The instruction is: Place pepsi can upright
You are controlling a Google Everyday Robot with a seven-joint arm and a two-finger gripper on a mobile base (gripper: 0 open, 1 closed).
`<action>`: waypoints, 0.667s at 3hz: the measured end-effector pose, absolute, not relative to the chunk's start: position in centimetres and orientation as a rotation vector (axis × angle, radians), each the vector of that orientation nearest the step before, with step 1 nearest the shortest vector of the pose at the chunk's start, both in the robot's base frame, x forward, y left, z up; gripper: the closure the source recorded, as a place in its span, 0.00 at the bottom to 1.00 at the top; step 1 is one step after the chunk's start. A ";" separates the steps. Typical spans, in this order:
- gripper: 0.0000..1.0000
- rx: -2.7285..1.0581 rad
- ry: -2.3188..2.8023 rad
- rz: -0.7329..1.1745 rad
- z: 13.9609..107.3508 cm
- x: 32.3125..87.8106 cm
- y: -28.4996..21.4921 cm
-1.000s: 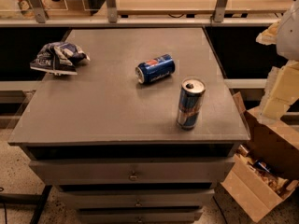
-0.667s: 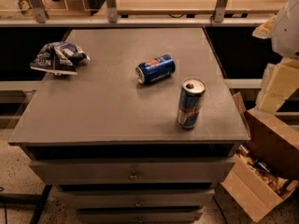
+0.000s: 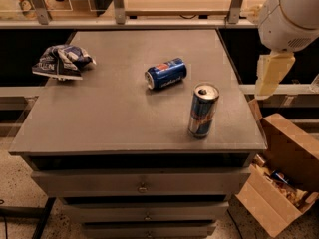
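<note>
Camera view looks down on a grey table [image 3: 99,118] with three things on its top. The pepsi can [image 3: 166,73] lies on its side near the middle of the table, a little toward the back. Its silver end faces the left and its length runs slightly up toward the right, with the red-white logo and white lettering showing on the dark blue wall. It touches nothing else. Nearer the front and to the right stands a taller, slimmer blue-and-silver can [image 3: 203,110], upright, with its top and tab visible; it is near the pepsi can but apart from it. A crumpled blue-white snack bag [image 3: 62,61] rests at the back left of the table, well apart from both cans. The tool [image 3: 270,76] hangs at the right edge of the picture, beyond the table's right side and above the level of its top, below a rounded white arm housing [image 3: 291,14]. It shows as a pale cream piece pointing downward, well apart from the pepsi can and holding nothing that can be seen; it is wide open. Below the tabletop sit drawers [image 3: 143,187] with small knobs. An open cardboard box [image 3: 286,178] stands on the floor to the right.
</note>
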State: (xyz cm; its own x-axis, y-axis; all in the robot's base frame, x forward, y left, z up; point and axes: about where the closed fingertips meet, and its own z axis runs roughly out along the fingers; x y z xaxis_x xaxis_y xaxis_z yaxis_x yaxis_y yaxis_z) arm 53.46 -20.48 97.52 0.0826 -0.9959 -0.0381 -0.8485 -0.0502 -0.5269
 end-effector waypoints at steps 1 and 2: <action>0.00 -2.053 1.662 -0.562 97.4 57.5 -19.5; 0.00 -2.142 1.551 -0.560 96.9 61.1 -17.3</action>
State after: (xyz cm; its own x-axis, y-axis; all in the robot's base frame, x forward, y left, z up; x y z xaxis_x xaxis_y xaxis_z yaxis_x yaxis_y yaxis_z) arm 61.06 -17.25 96.93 0.2912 -0.9541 0.0696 -0.7782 -0.2786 -0.5629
